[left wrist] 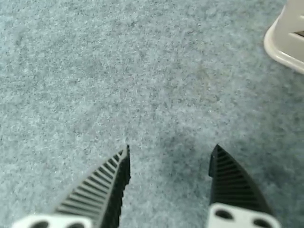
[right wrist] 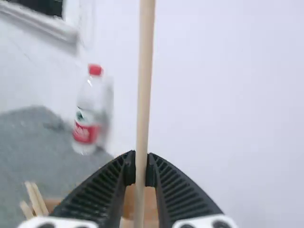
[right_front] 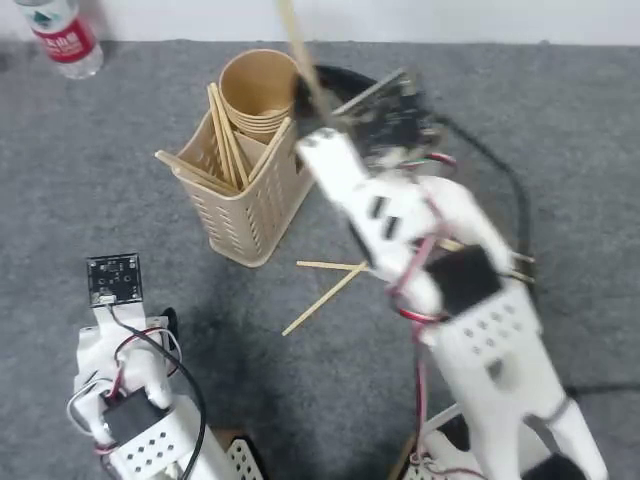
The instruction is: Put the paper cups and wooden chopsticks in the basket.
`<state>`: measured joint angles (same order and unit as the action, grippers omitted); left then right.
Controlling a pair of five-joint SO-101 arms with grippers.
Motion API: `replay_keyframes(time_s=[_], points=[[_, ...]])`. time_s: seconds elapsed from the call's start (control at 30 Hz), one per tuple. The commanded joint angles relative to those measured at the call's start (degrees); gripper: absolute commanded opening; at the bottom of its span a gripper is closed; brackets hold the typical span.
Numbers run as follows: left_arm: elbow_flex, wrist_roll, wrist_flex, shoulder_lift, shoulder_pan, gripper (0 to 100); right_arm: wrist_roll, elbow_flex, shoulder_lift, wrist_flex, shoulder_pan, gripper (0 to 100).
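A cream slotted basket (right_front: 245, 205) stands on the grey carpet and holds stacked paper cups (right_front: 259, 90) and several wooden chopsticks (right_front: 225, 140). My right gripper (right wrist: 140, 168) is shut on one chopstick (right wrist: 144, 85) that stands upright between its fingers; in the high view this chopstick (right_front: 302, 60) rises above the basket's right side, next to the cups. Two more chopsticks (right_front: 327, 295) lie on the carpet in front of the basket. My left gripper (left wrist: 168, 164) is open over bare carpet at the near left, with the basket's corner (left wrist: 287, 40) off to one side.
A water bottle with a red label (right_front: 62, 35) stands at the far left corner of the carpet and also appears in the right wrist view (right wrist: 90, 111). A black cable (right_front: 505, 180) loops behind the right arm. A white wall borders the carpet's far edge.
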<state>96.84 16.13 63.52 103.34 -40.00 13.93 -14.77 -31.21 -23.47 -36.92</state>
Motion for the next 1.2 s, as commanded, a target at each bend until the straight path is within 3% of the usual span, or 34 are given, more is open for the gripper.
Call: replay_keyframes(time_s=[0.0,0.13,0.3,0.6,1.17], points=[[-0.4,0.4,0.0,1.1,0.6,26,1.3,1.7,7.6,13.7,-4.8,0.7],[-0.4,0.4,0.0,1.1,0.6,26,7.0,3.8,17.3,19.7,-10.4,0.7],[-0.4,0.4,0.0,1.1,0.6,26,7.1,5.3,24.7,25.2,-9.6,0.7],[-0.4,0.4,-0.1,1.1,0.6,26,-14.3,1.8,25.4,26.9,-1.4,0.7],[-0.4,0.4,-0.1,1.1,0.6,26,-13.2,-6.3,21.2,26.9,-4.4,1.8]])
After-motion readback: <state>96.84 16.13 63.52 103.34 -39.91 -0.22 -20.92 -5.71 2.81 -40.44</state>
